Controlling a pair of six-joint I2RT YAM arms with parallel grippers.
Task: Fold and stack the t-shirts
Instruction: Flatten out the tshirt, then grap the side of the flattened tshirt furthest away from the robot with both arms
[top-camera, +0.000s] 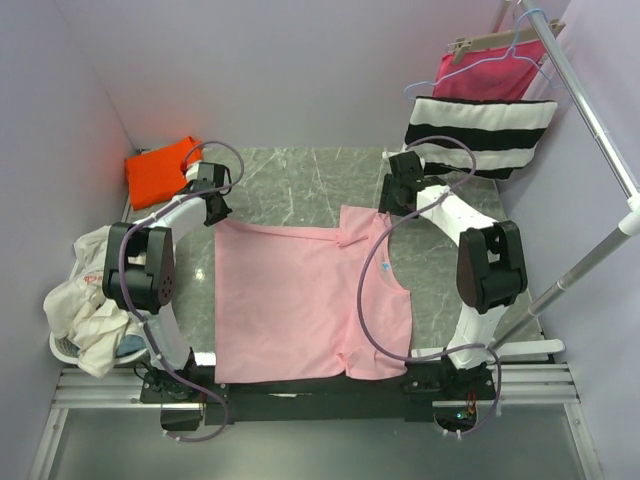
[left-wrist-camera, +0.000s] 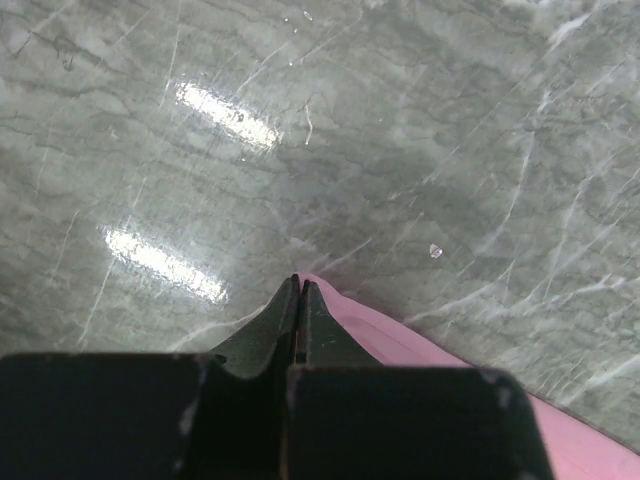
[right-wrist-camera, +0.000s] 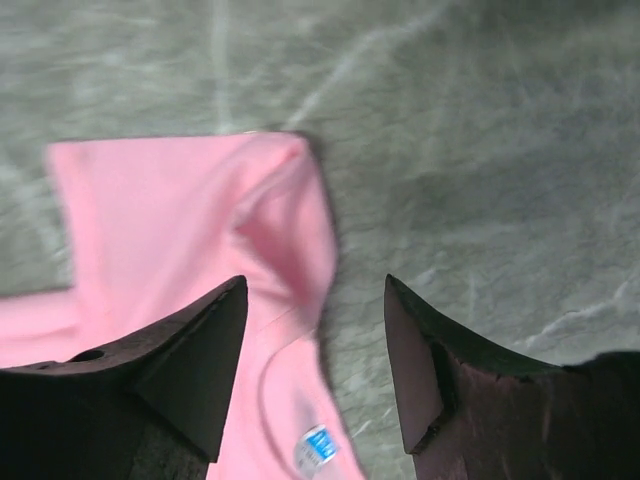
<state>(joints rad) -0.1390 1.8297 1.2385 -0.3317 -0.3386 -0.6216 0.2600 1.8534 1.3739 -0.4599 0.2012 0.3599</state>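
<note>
Marble table (top-camera: 300, 180) — left fingers (left-wrist-camera: 265, 335) closed at pink tee (top-camera: 290, 300), right fingers (right-wrist-camera: 190, 360) open — striped cloth (top-camera: 480, 130) behind.

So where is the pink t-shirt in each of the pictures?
Top external: the pink t-shirt lies spread out in the middle of the picture.
Left wrist: only an edge of the pink t-shirt shows, at the bottom right.
Right wrist: the pink t-shirt fills the left side, with its blue neck label at the bottom.
Shared landmark: the grey marble table lies under it in all three views.
</note>
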